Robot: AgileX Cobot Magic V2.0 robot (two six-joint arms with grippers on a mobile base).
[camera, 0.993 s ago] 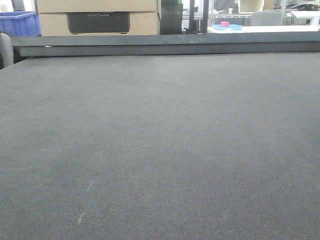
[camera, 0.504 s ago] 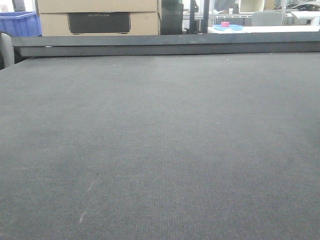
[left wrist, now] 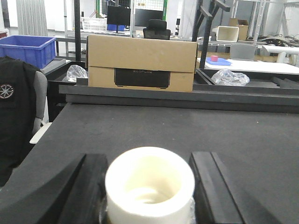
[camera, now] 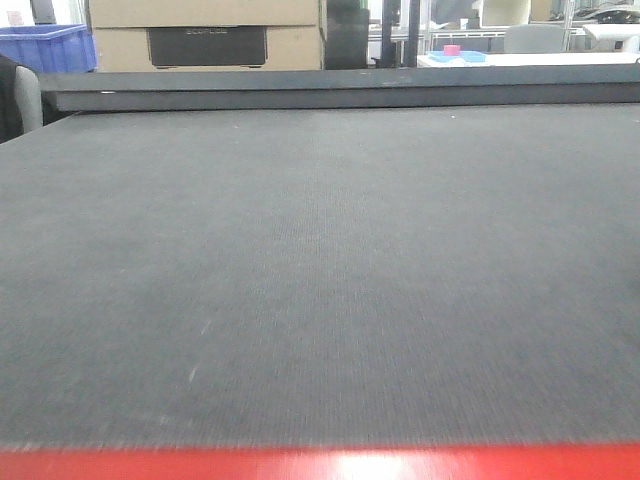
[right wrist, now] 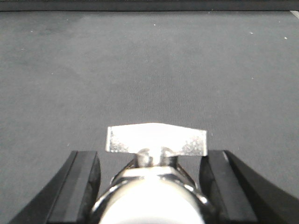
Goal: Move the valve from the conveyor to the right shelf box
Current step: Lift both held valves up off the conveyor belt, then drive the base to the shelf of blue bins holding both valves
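My right gripper (right wrist: 150, 163) is shut on the valve (right wrist: 156, 139), a shiny metal body with a flat silver T-handle pointing forward, held just above the dark grey conveyor (right wrist: 149, 65). In the left wrist view my left gripper (left wrist: 149, 163) is shut on a white round hollow fitting (left wrist: 149, 184), with black fingers (left wrist: 91, 186) on either side of it. The front view shows only the bare conveyor belt (camera: 320, 250) and its red side rail (camera: 320, 466) at the bottom edge. Neither gripper appears there. The right shelf box is out of view.
Beyond the belt's far dark edge (camera: 340, 88) stand a cardboard box (left wrist: 141, 63), a blue bin (left wrist: 28, 49) and crumpled plastic bags (left wrist: 231, 77). A chair with a black jacket (left wrist: 16, 116) stands at the belt's left side.
The front view has drawn back from the belt: the red side rail now shows along the bottom edge, and the background box and bin have shifted to the right.
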